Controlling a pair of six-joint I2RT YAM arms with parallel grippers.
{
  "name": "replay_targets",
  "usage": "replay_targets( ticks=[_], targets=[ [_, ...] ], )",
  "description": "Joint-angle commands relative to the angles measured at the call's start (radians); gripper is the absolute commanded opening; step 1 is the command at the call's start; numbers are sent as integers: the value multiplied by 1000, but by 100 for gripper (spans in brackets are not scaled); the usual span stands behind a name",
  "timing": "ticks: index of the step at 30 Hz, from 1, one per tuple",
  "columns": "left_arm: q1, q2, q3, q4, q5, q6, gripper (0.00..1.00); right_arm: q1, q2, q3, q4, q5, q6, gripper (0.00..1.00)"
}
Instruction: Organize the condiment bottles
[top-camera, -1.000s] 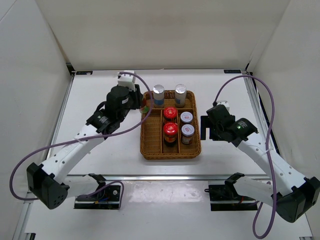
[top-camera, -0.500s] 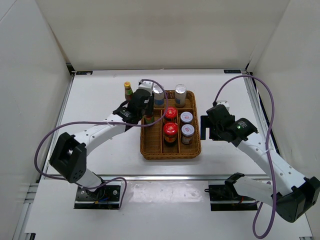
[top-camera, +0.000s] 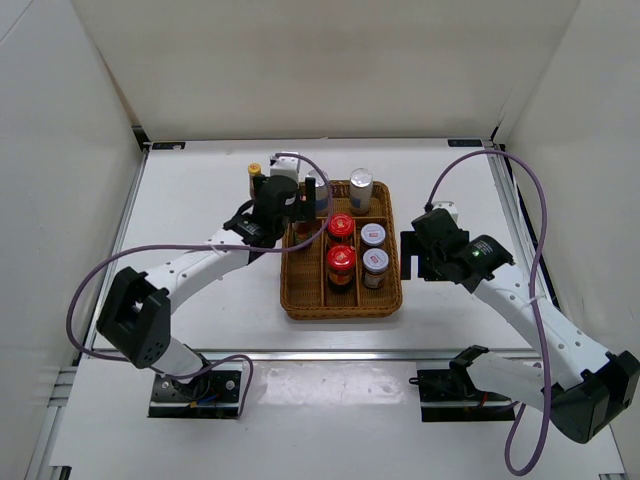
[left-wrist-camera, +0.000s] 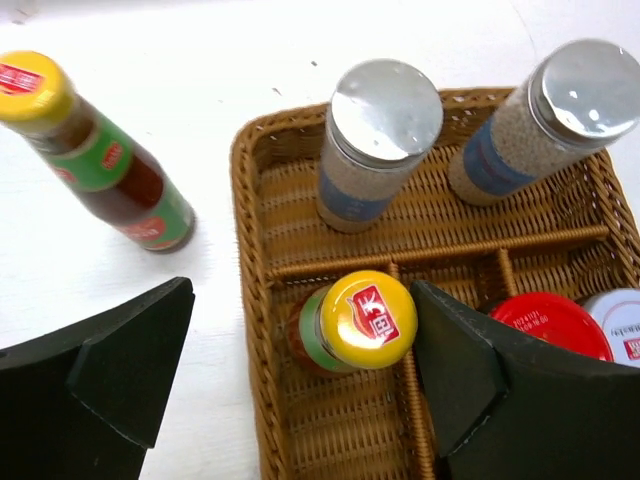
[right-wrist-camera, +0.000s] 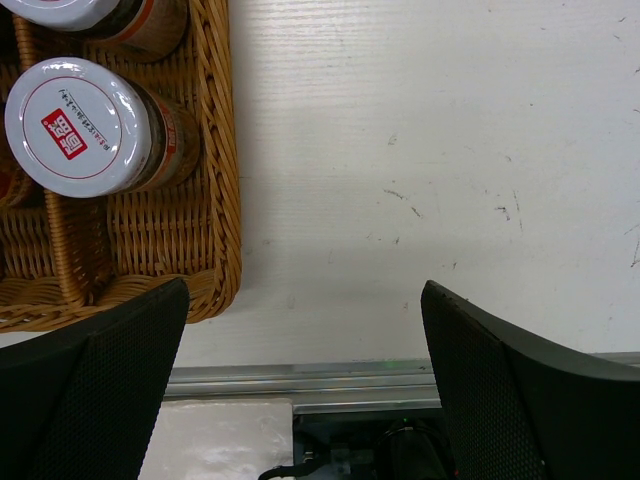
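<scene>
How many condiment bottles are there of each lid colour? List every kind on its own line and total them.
Silver-capped bottles: 2
Red-lidded jars: 2
White-lidded jars: 2
Yellow-capped sauce bottles: 2
Total: 8

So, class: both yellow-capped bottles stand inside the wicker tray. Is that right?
No. One yellow-capped bottle stands in the wicker tray, between the fingers of the open left gripper; the second bottle stands on the table outside it, as the left wrist view shows.
</scene>
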Motion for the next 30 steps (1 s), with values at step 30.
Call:
replay_targets(
  ticks=[30],
  targets=[
    [381,179,215,79,257,29,100,-2,18,-1,16,-9,-12,100]
  ],
)
